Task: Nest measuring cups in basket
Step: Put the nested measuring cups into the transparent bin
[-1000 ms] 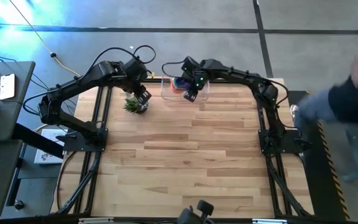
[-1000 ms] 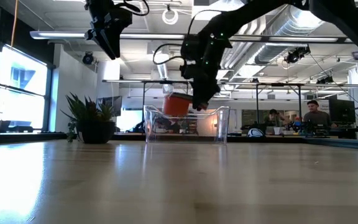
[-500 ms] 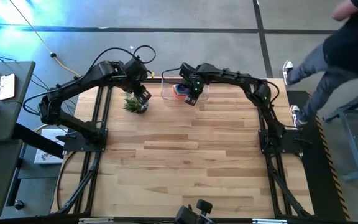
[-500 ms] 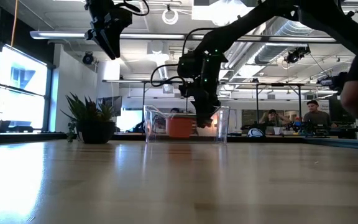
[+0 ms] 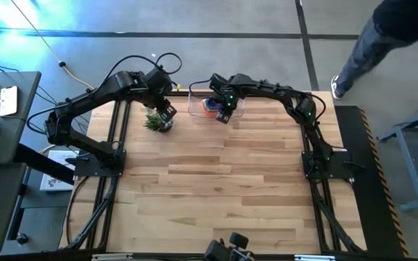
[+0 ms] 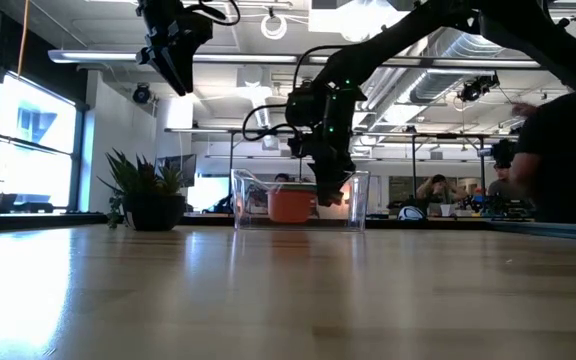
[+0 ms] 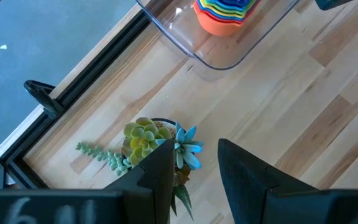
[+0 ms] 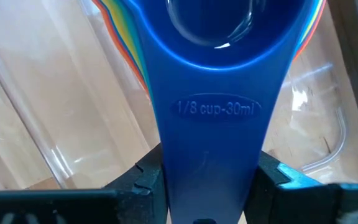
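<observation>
The measuring cups (image 7: 225,12) sit nested in one stack, orange outermost and blue (image 8: 210,37) innermost. The stack stands on the floor of the clear basket (image 5: 194,109) at the table's far edge; in the low view the orange cup (image 6: 290,205) shows through the basket wall (image 6: 248,200). My right gripper (image 5: 222,112) reaches into the basket from its near right side and is shut on the stack's handle. My left gripper (image 5: 167,112) hangs open above the small potted plant (image 7: 160,146), left of the basket, touching nothing. My right gripper pinches the blue cup's handle (image 8: 207,143) between its two fingers (image 8: 145,177), one on each long edge. The fingers lie across the handle and point almost straight down, beside the bowl. The nested stack stands upright with its base on the basket floor.
The potted plant (image 5: 158,122) stands on the table just left of the basket. The wooden table top (image 5: 223,188) stretches toward the near edge. A person (image 5: 383,36) walks beyond the table's far right corner.
My right gripper has moved down into the basket, still shut on the handle. The stack, which hung above the basket floor a second ago, now stands on it and has kept still for the last half second. The person beyond the right edge has walked farther away.
</observation>
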Robot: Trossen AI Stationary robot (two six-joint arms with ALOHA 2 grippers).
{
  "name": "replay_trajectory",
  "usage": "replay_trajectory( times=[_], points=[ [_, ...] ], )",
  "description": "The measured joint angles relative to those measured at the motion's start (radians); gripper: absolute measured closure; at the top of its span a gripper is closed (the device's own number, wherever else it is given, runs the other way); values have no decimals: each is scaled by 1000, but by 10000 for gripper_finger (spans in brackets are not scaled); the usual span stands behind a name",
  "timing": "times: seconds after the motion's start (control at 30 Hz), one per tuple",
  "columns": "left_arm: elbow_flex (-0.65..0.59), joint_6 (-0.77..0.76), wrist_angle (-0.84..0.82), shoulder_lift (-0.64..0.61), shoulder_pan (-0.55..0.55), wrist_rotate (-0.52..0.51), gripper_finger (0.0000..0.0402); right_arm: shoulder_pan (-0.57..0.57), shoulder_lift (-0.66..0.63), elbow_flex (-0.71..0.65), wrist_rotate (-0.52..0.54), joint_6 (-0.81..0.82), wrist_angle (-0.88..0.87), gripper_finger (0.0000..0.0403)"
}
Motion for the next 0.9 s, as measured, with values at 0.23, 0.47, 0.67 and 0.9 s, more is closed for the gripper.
replay_trajectory(
  times=[0.23,0.47,0.67,0.9],
  points=[
    [0,0,0,0,0,0,289,0,0,0,0,1,1,241],
    [0,0,0,0,0,0,289,0,0,0,-1,3,9,236],
    [0,0,0,0,0,0,289,0,0,0,-2,4,8,234],
    [0,-1,0,0,0,0,289,-5,0,0,12,11,3,233]
  ],
)
